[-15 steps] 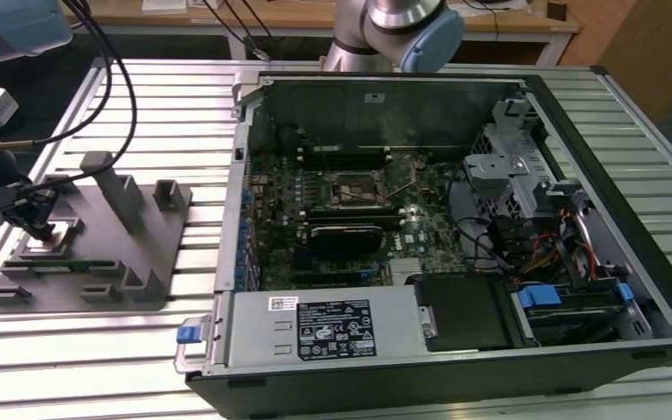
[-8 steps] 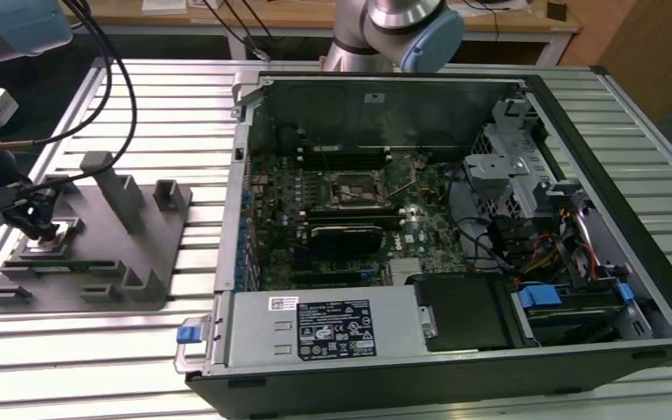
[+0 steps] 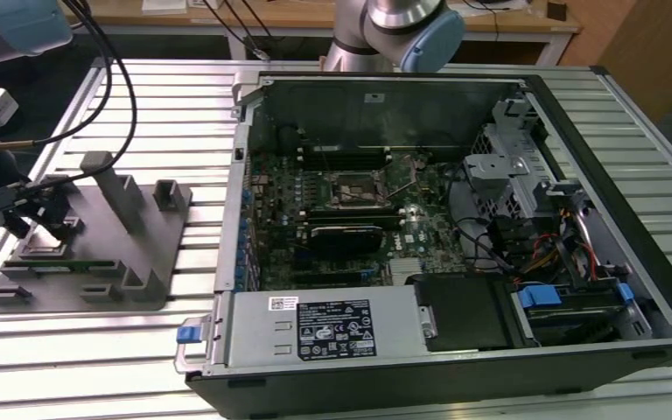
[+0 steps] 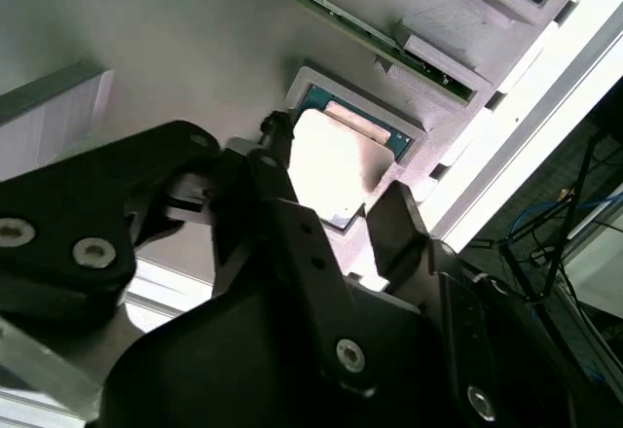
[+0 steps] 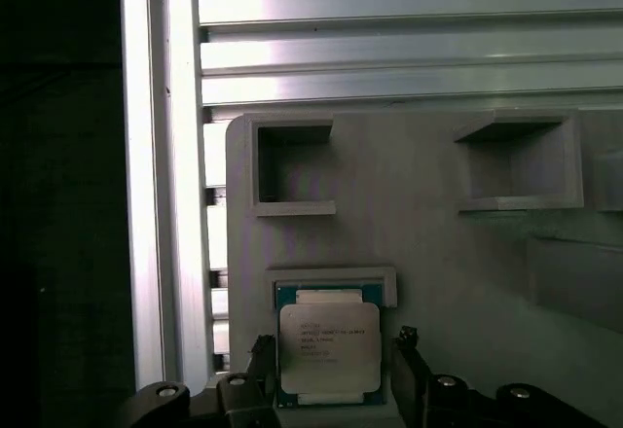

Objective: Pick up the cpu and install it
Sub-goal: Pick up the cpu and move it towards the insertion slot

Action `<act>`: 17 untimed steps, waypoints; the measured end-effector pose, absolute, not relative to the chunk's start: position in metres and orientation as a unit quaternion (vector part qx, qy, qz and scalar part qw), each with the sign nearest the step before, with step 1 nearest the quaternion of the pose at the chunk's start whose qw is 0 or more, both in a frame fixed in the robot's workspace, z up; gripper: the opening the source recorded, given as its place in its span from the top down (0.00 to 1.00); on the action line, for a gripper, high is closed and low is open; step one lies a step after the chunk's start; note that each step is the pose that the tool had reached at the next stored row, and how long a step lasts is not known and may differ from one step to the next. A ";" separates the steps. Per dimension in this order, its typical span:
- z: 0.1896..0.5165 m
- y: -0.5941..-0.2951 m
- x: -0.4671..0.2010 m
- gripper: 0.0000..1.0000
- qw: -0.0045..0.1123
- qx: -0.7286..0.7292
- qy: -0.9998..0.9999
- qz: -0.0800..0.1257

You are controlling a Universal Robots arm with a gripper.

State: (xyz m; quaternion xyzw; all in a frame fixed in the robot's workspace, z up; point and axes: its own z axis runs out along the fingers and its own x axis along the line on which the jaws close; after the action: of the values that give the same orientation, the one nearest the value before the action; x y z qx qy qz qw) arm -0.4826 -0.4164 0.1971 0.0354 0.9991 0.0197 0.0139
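Over at the exterior view's left, the gripper (image 3: 39, 227) is held low over a gray holder block (image 3: 137, 254), which is laid on the slatted metal table (image 3: 651, 166). The cpu (image 5: 329, 350) is seated flat in a shallow square pocket near one edge of that block, shiny top up, and can be made out in both wrist views. The jaws are spread just a bit wider than the chip, with a black finger (image 5: 265, 362) brought down on each side of it. A thin sliver of gap is left on at least one side, so nothing's actually clamped. Several raised, open-sided holders stand up from the block farther along. Toward the middle, an open computer case (image 3: 383, 109) is laid on its side with the motherboard (image 3: 301, 236) exposed, and the metal-framed socket (image 3: 353, 188) is found there, well apart from the cpu. At the exterior view's right, a tangle of coloured cables (image 3: 546, 249) is tucked inside the case.
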 end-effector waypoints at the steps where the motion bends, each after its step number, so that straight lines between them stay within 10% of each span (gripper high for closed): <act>1: 0.197 -0.416 -0.483 0.41 0.014 0.035 0.999 0.020; 17: 0.189 -0.416 -0.483 0.41 0.014 0.035 0.999 0.020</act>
State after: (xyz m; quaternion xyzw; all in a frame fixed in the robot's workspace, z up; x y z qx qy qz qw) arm -0.4827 -0.4156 0.1887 0.0354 0.9991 0.0197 0.0138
